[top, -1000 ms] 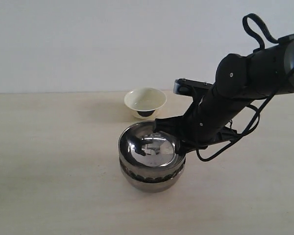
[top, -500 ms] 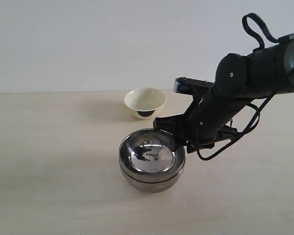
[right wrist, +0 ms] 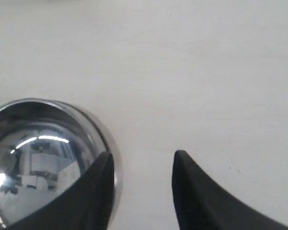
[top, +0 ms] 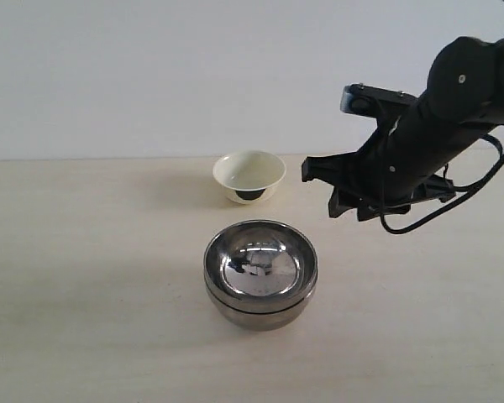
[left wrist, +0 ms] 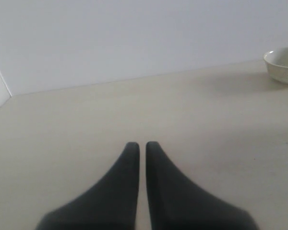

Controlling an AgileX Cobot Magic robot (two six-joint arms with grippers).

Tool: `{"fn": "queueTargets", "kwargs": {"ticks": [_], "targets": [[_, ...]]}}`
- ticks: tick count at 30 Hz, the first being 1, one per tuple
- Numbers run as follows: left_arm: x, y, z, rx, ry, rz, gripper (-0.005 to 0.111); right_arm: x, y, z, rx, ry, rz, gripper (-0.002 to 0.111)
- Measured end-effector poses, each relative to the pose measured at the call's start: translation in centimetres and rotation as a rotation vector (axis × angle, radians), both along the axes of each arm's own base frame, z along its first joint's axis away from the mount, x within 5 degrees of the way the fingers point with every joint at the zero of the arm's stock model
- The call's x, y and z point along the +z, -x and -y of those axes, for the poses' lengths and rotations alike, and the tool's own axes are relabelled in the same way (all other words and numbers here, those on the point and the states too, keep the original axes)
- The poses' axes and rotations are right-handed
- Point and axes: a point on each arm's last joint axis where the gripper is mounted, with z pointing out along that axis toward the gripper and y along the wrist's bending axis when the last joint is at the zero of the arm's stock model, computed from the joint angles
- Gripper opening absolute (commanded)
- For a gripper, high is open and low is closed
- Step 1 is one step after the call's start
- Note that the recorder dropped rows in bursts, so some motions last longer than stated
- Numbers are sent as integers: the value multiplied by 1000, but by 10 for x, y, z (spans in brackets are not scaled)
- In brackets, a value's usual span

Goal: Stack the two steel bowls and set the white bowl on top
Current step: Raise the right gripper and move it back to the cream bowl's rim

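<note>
The two steel bowls (top: 260, 274) sit nested one inside the other at the table's middle front; the top one's shiny inside also shows in the right wrist view as the steel bowls (right wrist: 38, 158). Behind them stands the small white bowl (top: 249, 175), upright on its dark foot, seen far off as the white bowl (left wrist: 283, 64) in the left wrist view. My right gripper (top: 319, 189) hangs open and empty above the table, to the right of the bowls, as the right gripper (right wrist: 143, 160) shows. My left gripper (left wrist: 142, 146) is shut on nothing, well up over bare table.
The pale wooden table (top: 84, 294) runs back to a plain white wall (top: 151, 75). The right arm (top: 437, 126) and its looping cable (top: 487, 180) hang over the table's right side.
The upper steel bowl dropped level into the lower one. My right gripper let go of its rim, then rose and drew back to the right.
</note>
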Motion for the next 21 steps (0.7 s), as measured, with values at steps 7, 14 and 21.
{"fn": "queueTargets", "kwargs": {"ticks": [7, 14, 21], "targets": [[0, 0, 0, 0, 0, 0, 4, 7, -15, 6, -32, -14, 84, 35], [0, 0, 0, 0, 0, 0, 4, 7, -57, -11, -25, -27, 92, 35], [0, 0, 0, 0, 0, 0, 4, -7, -103, -29, -5, -28, 86, 35]]}}
